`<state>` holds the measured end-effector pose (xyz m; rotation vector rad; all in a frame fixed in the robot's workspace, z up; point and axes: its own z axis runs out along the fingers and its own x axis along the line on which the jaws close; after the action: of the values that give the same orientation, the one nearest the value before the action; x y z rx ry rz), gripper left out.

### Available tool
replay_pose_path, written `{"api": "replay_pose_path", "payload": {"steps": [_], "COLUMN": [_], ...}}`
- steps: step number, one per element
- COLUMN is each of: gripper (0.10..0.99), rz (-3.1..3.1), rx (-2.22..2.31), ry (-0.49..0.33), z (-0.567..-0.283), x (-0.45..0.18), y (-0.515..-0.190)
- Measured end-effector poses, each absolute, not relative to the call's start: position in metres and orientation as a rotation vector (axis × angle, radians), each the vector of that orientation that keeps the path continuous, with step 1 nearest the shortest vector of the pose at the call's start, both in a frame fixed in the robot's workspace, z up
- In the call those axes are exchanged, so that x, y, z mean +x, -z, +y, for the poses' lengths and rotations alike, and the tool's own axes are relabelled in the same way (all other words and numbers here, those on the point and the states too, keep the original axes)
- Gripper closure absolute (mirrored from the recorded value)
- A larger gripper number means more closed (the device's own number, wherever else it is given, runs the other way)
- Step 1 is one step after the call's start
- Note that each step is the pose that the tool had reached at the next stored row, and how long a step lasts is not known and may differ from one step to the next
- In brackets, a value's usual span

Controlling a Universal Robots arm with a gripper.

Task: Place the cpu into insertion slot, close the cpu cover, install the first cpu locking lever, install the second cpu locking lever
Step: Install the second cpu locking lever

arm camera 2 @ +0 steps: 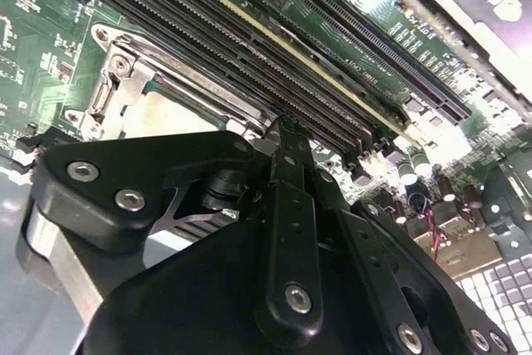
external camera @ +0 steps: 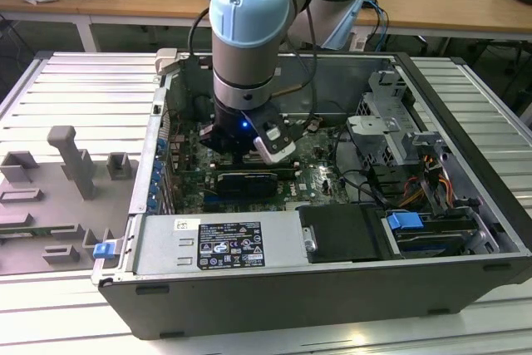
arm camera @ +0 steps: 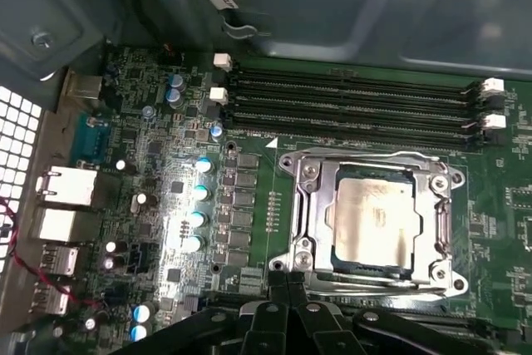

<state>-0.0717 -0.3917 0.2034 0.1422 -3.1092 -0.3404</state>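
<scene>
The cpu (arm camera: 373, 220) lies flat in the insertion slot (arm camera: 309, 265), its pale metal top showing through the window of the cpu cover (arm camera: 321, 209). The cover is down over the chip. A thin lever wire (arm camera: 374, 156) runs along the socket's far edge. My gripper (arm camera: 287, 277) hangs just off the socket's near edge, fingers shut together with nothing between them. In the second wrist view the shut gripper (arm camera 2: 281, 132) points at the memory slots beside the socket, and the cpu (arm camera 2: 162, 112) shows under the cover frame (arm camera 2: 204, 81). In the exterior view the arm's wrist (external camera: 243, 64) stands low over the board.
Long black memory slots (arm camera: 349, 101) run beside the socket. Capacitors (arm camera: 199, 193) and rear ports (arm camera: 62, 189) lie on the other side. In the exterior view a black card (external camera: 245, 182), the power supply (external camera: 216, 243) and a drive cage (external camera: 391, 135) crowd the open case.
</scene>
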Motion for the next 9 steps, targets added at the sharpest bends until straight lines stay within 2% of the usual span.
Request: {"api": "replay_pose_path", "payload": {"steps": [4,9], "gripper": [0.98,0.98], "rz": [-3.105,-3.103], "rx": [0.147,0.15], "ry": [0.387,0.399], "z": [-0.3915,-0.3913], "x": [-0.0735,-0.0736], "y": [-0.2007,-0.196]}}
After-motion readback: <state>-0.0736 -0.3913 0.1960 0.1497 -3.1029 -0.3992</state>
